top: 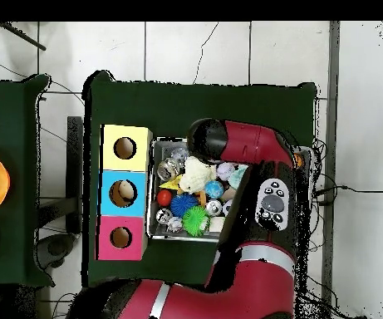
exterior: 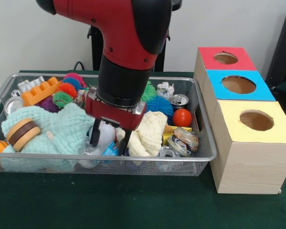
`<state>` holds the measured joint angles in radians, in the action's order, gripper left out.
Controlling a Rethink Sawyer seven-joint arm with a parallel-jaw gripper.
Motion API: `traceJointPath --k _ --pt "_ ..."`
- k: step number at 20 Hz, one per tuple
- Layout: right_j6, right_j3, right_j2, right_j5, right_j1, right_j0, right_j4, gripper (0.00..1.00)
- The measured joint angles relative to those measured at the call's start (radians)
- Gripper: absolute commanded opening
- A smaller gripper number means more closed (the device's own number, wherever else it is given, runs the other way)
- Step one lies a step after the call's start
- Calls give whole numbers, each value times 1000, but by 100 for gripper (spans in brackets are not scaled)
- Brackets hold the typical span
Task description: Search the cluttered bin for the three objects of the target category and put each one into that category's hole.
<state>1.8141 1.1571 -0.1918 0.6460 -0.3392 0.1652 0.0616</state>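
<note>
In the front view, the claw (exterior: 110,138) hangs low over the middle of the wire mesh bin (exterior: 200,143), its two black fingers spread fairly wide and pointing down around a crumpled clear and blue plastic wrapper (exterior: 106,149), with nothing visibly held between them. Just beside it lie a cream knitted cloth (exterior: 150,133) and a pale mint muslin cloth (exterior: 62,131). The bin looks full: a red ball (exterior: 182,118), a blue spiky ball (exterior: 159,105), a small metal can (exterior: 179,100) and an orange toy brick (exterior: 40,91) all sit inside. To the side stands the wooden box with a red hole panel (exterior: 225,58), a blue hole panel (exterior: 238,85) and a yellow hole panel (exterior: 256,120); the holes show only tan inner walls, so I cannot tell whether anything has been dropped in

In the overhead view, the red arm covers part of the bin (top: 154,188), and the claw itself is hidden. Something pale may lie in the blue hole (top: 125,192), but it is too small to name. The search appears underway, with sorting largely left
</note>
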Motion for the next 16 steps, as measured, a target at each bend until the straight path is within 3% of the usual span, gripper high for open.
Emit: traceJointPath --k 16 --pt "-2 -44 172 0 31 93 144 100"
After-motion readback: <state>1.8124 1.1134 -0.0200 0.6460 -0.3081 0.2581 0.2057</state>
